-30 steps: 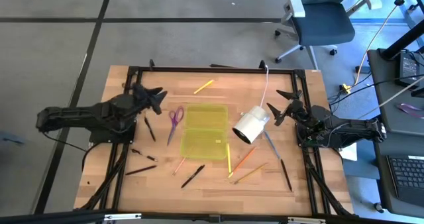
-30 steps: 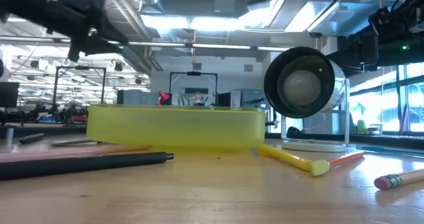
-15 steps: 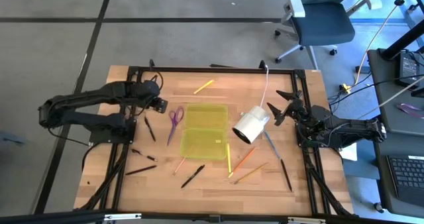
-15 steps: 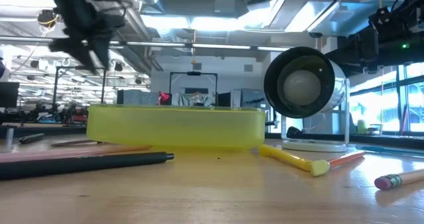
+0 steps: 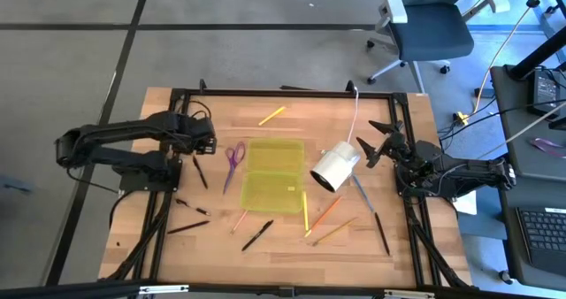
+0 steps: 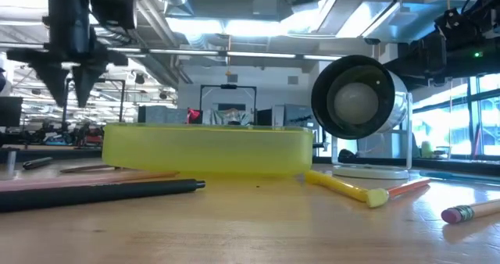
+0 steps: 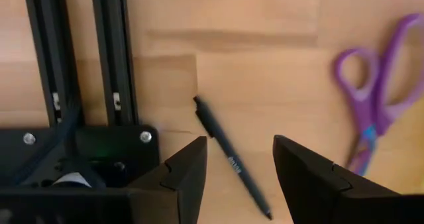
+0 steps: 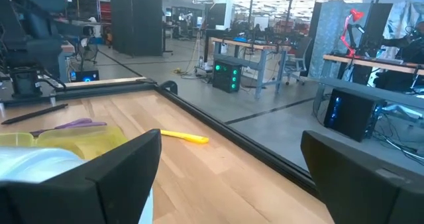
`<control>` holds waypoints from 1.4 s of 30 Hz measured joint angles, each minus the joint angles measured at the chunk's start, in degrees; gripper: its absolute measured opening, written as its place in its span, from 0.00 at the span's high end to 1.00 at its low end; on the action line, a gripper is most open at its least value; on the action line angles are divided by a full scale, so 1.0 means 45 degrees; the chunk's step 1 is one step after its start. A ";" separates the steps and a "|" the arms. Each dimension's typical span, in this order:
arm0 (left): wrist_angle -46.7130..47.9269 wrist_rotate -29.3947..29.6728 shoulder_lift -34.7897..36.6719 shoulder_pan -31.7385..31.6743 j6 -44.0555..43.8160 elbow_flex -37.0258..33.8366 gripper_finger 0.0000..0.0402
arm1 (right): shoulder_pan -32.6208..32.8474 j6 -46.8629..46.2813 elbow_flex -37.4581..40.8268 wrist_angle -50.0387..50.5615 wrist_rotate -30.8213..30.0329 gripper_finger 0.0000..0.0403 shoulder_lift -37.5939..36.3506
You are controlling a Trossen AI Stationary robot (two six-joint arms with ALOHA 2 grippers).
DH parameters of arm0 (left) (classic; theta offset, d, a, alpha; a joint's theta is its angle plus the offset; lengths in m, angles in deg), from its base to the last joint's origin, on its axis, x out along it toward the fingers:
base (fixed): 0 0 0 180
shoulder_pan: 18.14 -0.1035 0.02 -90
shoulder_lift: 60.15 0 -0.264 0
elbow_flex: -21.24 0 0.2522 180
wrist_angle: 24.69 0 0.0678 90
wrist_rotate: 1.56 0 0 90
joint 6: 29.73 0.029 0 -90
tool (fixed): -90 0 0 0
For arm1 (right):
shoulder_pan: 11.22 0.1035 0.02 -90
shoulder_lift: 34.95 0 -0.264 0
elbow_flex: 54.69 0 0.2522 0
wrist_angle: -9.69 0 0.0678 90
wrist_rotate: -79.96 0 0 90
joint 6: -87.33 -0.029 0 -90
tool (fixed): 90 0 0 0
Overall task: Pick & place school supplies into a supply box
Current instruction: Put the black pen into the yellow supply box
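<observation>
left gripper (image 7: 238,168) spread open w/ nothing held, over black pen (image 7: 232,164) by purple scissors (image 7: 371,111), wrist cam shows that, right gripper (image 5: 378,145) released too, idle beside white cylinder (image 5: 334,167)

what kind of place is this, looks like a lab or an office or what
Most likely a big open robotics lab or workshop. Behind the wooden table run rows of workbenches with equipment under exposed ceiling ducts, and an office chair stands nearby.

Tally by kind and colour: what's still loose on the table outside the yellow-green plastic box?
Thin black pens: 5
Thin yellow, orange or pink pencils: 4
Blue-grey pen: 1
Chunky yellow marker: 1
Purple-handled scissors: 1
Total: 12
</observation>
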 joint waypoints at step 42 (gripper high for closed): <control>-0.2408 -0.1797 -0.5350 -0.1586 0.3572 -0.0638 0.73 | 0.0004 -0.0661 -0.0001 0.0005 0.0005 0.10 -0.0003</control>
